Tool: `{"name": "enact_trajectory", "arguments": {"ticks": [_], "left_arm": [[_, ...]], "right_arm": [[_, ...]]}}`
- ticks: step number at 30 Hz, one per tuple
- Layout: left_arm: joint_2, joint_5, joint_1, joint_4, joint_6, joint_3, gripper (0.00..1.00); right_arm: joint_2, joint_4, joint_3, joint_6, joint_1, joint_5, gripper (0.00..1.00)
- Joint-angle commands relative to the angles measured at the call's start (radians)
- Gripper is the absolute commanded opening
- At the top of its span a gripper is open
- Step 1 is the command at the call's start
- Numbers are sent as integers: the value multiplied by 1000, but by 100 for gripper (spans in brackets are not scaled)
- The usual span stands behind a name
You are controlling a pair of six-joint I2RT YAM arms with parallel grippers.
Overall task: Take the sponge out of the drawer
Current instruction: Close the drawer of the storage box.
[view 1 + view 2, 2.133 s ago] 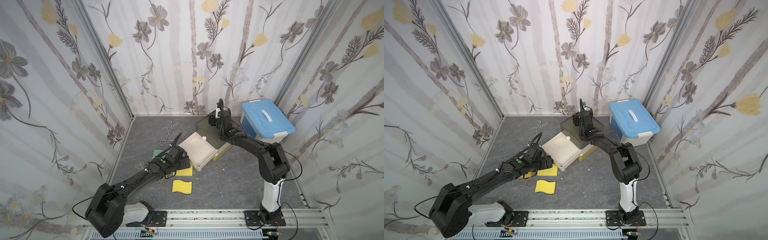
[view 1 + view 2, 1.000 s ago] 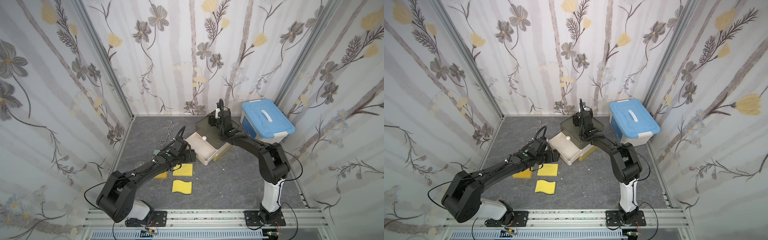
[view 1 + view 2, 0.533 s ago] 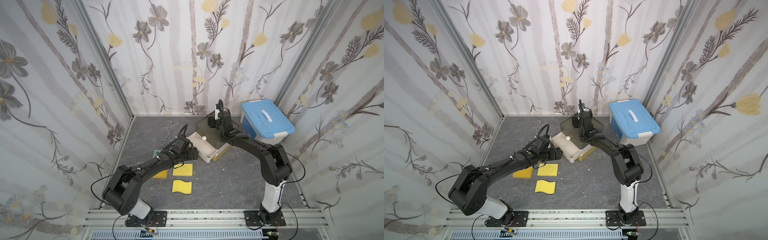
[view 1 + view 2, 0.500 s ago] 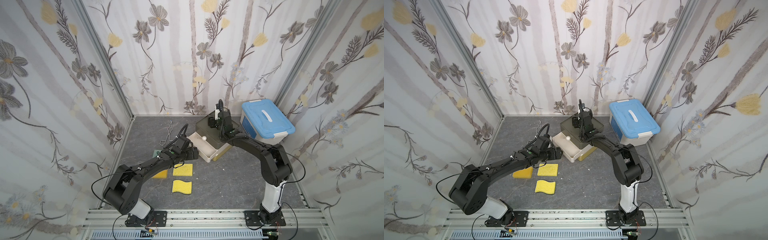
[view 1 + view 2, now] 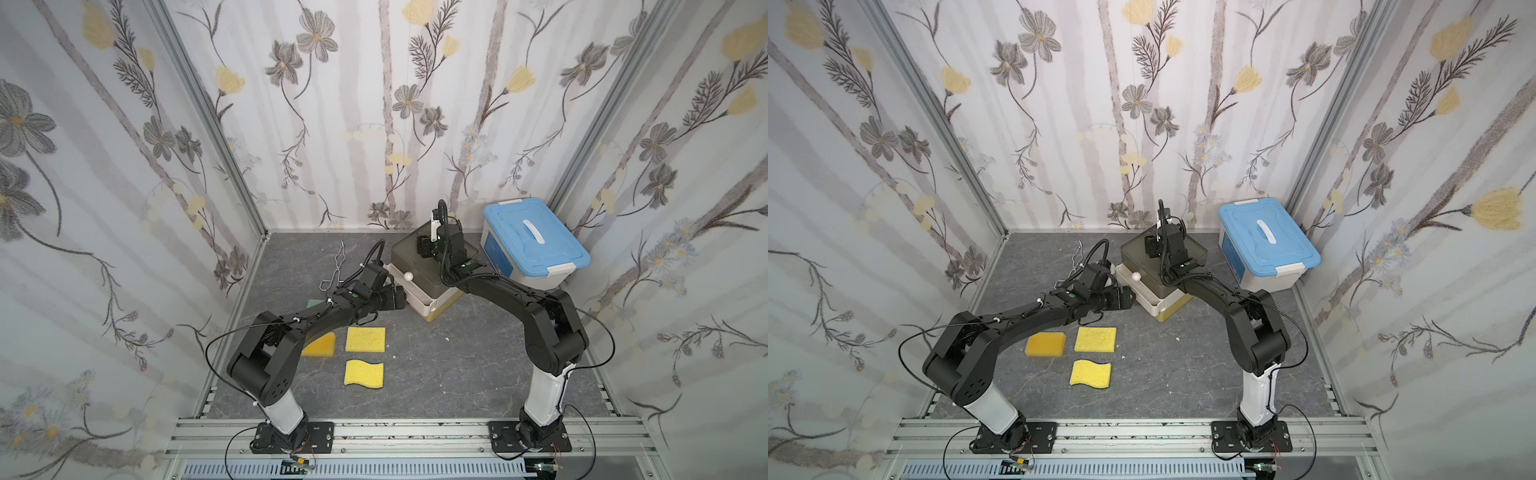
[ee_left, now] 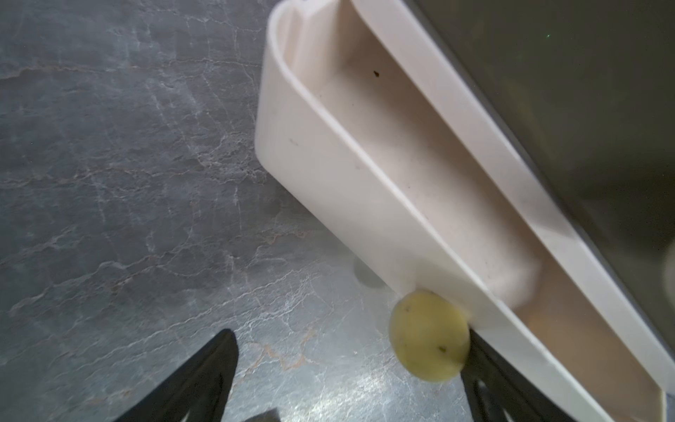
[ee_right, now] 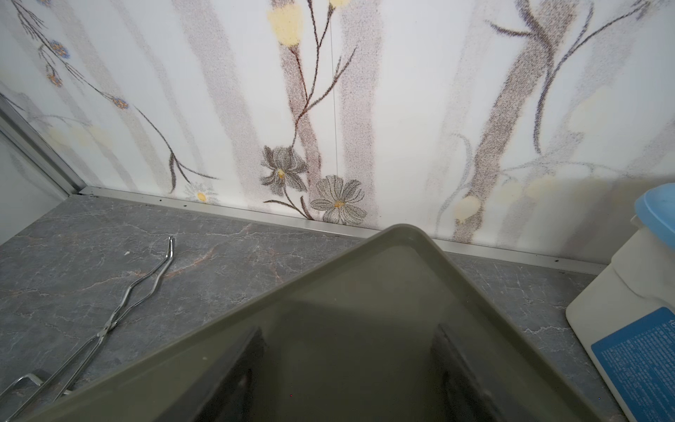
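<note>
The cream drawer [image 5: 417,292] [image 5: 1145,287] sticks only a little way out of the olive cabinet [image 5: 405,254]. The strip of its inside seen in the left wrist view [image 6: 420,175] is bare. My left gripper [image 5: 395,298] [image 6: 350,336] is open at the drawer's front. The round knob [image 6: 429,336] sits between its fingers, close against one of them. Three yellow sponges lie on the floor in front: a square one [image 5: 365,339], a wavy one [image 5: 364,373] and a darker one [image 5: 320,345]. My right gripper [image 5: 428,245] [image 7: 347,332] rests open on the cabinet's top.
Metal tongs [image 5: 334,270] lie on the floor left of the cabinet. A white box with a blue lid [image 5: 532,245] stands right of the cabinet against the back wall. A green pad [image 5: 313,305] shows partly under my left arm. Walls close in three sides.
The drawer has slid back into the cabinet, from wide out to nearly shut, with my left gripper following its front toward the cabinet. The right arm has stayed on the cabinet top.
</note>
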Motion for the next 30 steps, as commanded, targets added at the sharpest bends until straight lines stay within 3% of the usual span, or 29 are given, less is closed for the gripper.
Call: {"name": "enact_trajectory", "arguments": {"ticks": [1,21,30], "left_arm": [[32,19,1,56,25,34,95],[104,3,9,171,16,42,95],[4,-24,9,140,43,-31,95]], "right_arm": [[34,-482,-41,109,2,-50,74],[2,-479,-68,111,15,-44,74],[-57,-442,-106,128,17,-29,74]]}}
